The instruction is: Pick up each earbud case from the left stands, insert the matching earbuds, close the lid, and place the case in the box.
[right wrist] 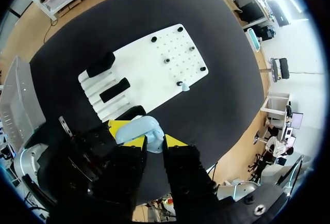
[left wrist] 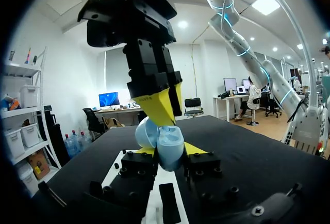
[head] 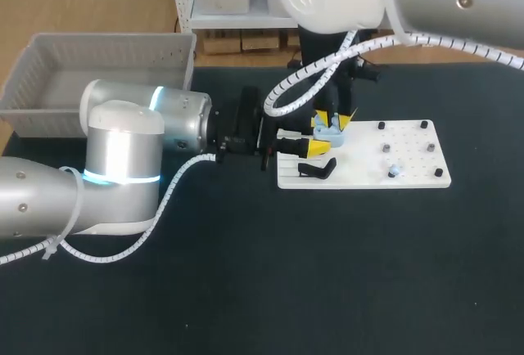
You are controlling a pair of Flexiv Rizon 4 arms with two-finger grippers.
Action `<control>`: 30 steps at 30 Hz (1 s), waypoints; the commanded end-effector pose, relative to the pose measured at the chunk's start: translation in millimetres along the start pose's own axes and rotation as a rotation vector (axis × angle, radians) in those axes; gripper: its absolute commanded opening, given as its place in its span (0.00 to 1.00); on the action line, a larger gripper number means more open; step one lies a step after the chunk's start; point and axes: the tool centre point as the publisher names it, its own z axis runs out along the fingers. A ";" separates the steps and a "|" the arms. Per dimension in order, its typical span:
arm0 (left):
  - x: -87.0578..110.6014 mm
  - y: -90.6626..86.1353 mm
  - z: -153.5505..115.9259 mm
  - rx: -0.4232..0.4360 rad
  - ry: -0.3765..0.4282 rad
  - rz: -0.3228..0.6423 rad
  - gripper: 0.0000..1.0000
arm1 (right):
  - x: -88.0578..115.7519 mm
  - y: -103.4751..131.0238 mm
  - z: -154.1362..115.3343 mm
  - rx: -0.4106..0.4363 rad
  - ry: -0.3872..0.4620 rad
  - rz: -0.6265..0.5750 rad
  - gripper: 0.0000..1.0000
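A light blue earbud case [head: 331, 135] is held just above the left end of the white board [head: 409, 181], lid open. My left gripper [head: 313, 143] comes in from the left and is shut on the case body [left wrist: 170, 149], one yellow tip on each side. My right gripper [head: 336, 118] hangs straight down over the case, fingers close together. They pinch a small light blue piece [right wrist: 154, 142], seemingly an earbud, at the case's opening [left wrist: 164, 129]. A second light blue earbud [head: 394, 169] stands on a peg on the board, also seen in the right wrist view [right wrist: 184, 86].
Black case stands [head: 318, 169] sit on the board's left part, and several black pegs [head: 425, 124] dot its right part. A grey basket [head: 33, 60] stands at the table's back left. The dark tabletop [head: 344, 273] lies in front.
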 end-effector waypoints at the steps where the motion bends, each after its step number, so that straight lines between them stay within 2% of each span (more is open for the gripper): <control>1: -0.1 -2.7 0.5 -0.007 -0.001 0.003 0.00 | -0.4 2.2 3.6 0.003 0.004 0.001 0.00; 4: -0.1 -2.7 0.5 -0.007 -0.001 0.003 0.00 | 0.0 2.6 4.9 0.003 0.010 0.000 0.00; 5: -0.1 -2.7 0.5 -0.007 -0.001 0.003 0.00 | 0.2 2.7 5.1 0.002 0.012 -0.001 0.20; 6: -0.1 -2.7 0.5 -0.007 -0.001 0.003 0.00 | 0.7 2.8 5.3 -0.002 0.016 -0.005 0.44; 7: -0.1 -2.7 0.5 -0.007 -0.001 0.003 0.00 | 1.5 2.5 5.1 -0.005 0.019 -0.008 0.73; 8: -0.1 -2.7 0.5 -0.007 -0.001 0.003 0.00 | 2.1 2.0 4.9 -0.008 0.019 -0.010 0.93; 9: -0.1 -2.7 0.5 -0.007 -0.001 0.003 0.00 | 3.0 1.1 4.8 -0.018 0.026 -0.021 1.00; 14: -0.1 -2.7 0.5 -0.007 -0.001 0.003 0.00 | 13.1 -12.7 -2.9 -0.066 0.022 -0.066 1.00; 17: -0.1 -2.7 0.5 -0.007 -0.001 0.003 0.00 | 21.5 -27.5 -7.5 -0.088 -0.011 -0.105 1.00; 19: -0.1 -2.7 0.5 -0.007 -0.001 0.003 0.00 | 24.5 -39.2 -8.9 -0.110 -0.067 -0.122 1.00; 23: -0.1 -2.7 0.5 -0.007 -0.001 0.003 0.00 | 28.0 -63.9 -9.6 -0.160 -0.264 -0.137 1.00; 25: -0.1 -2.7 0.5 -0.007 -0.001 0.003 0.00 | 26.8 -73.2 -7.6 -0.181 -0.310 -0.135 1.00; 27: -0.1 -2.7 0.5 -0.007 -0.001 0.003 0.00 | 23.0 -81.5 -3.5 -0.209 -0.319 -0.122 1.00; 30: -0.1 -2.7 0.5 -0.007 -0.001 0.003 0.00 | 12.0 -91.5 2.1 -0.255 -0.284 -0.099 1.00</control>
